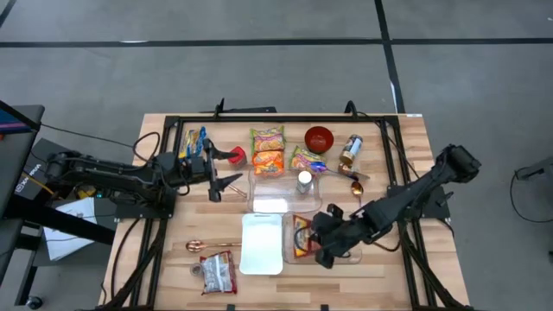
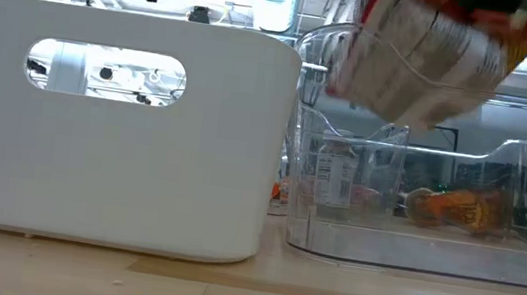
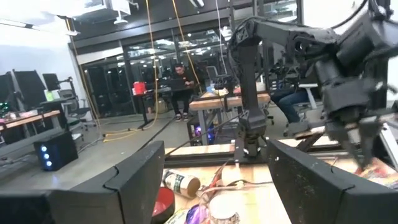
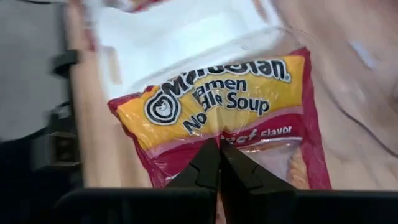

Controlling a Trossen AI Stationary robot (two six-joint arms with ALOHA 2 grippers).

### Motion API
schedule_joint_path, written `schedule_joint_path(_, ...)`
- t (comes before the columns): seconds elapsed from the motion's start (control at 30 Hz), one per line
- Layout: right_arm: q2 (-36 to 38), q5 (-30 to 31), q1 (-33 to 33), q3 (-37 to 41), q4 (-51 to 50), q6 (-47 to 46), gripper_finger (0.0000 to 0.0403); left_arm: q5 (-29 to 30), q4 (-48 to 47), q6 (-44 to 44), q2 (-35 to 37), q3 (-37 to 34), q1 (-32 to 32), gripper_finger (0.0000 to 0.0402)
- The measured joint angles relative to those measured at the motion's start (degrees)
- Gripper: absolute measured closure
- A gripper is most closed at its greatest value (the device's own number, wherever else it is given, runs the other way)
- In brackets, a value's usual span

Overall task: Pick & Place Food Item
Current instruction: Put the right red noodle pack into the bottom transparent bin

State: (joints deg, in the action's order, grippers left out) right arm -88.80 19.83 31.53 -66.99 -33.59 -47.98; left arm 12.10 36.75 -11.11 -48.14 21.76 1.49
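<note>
Red-and-yellow ramen packet (image 4: 217, 109) pinched between the right fingers (image 4: 205, 168), above the front clear bin (image 2: 414, 237).

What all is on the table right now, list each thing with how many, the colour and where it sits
ramen packet: one, red and yellow, held over the front clear bin
clear bins: two, see-through, one front centre and one behind it
white bin: one, left of the front clear bin
noodle packets: three, orange and yellow, rear centre
red bowl: one, rear
jar: one, brown, lying right of the bowl
spoons: two, copper, one front left and one at the right
left pincer: open, rear left, holding nothing
right pincer: shut on the ramen packet
</note>
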Motion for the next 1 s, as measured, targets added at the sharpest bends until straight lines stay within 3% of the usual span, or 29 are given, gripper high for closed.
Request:
schedule_joint_path(0.2,-2.34,1.35,0.32,-0.60,2.34,-4.11,0.0403,0.00,0.51,0.00,0.00,0.00,1.05,0.0128)
schedule_joint_path(0.63,-7.35,-1.45,-0.32,-0.45,2.56,-2.61,0.0403,0.00,1.12,-0.20,0.02,0.00,3.52,0.0128)
schedule_joint_path(1.0,-7.14,-1.80,-1.56,-0.45,3.90,0.55,0.0403,0.00,1.21,-0.22,0.02,0.00,3.52,0.0128)
